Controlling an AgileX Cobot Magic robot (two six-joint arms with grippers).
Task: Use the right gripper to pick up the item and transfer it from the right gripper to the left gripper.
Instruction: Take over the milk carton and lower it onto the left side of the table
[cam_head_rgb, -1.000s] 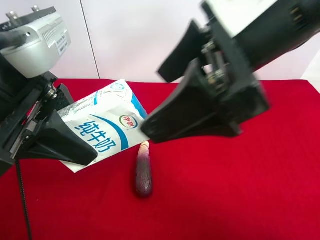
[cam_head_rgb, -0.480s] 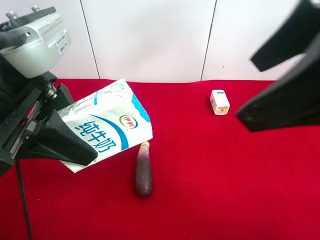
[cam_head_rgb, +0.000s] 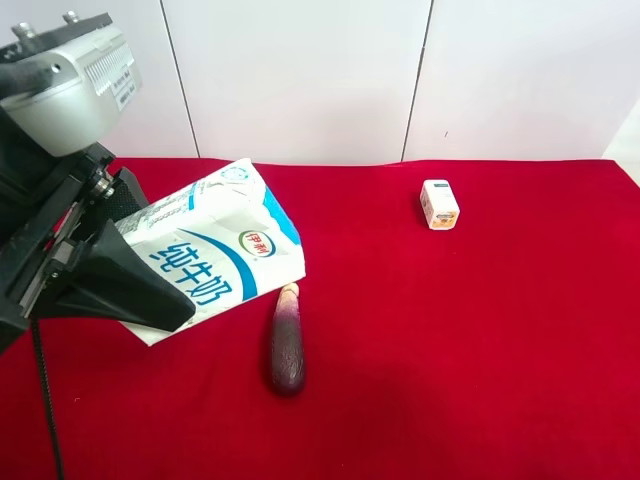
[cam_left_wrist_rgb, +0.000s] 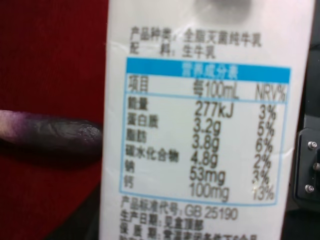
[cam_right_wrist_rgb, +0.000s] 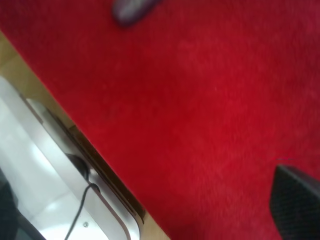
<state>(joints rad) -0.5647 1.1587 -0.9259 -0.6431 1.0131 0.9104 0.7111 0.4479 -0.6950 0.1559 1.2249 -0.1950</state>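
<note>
My left claw (cam_head_rgb: 172, 292) is clamped on the milk carton (cam_head_rgb: 228, 248) by the eggplant (cam_head_rgb: 287, 347), my right claw (cam_right_wrist_rgb: 298, 202) is wide open.

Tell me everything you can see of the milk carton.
The milk carton is a white paperboard box with blue trim, Chinese lettering and a nutrition table on one side. It is held tilted over the red cloth, clamped in the left gripper, its lower corner near the tip of the eggplant; contact there is unclear.

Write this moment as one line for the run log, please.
left gripper: shut on milk carton, tilted | right gripper: open | eggplant: lying on red cloth near carton | small box: on cloth, apart
</note>
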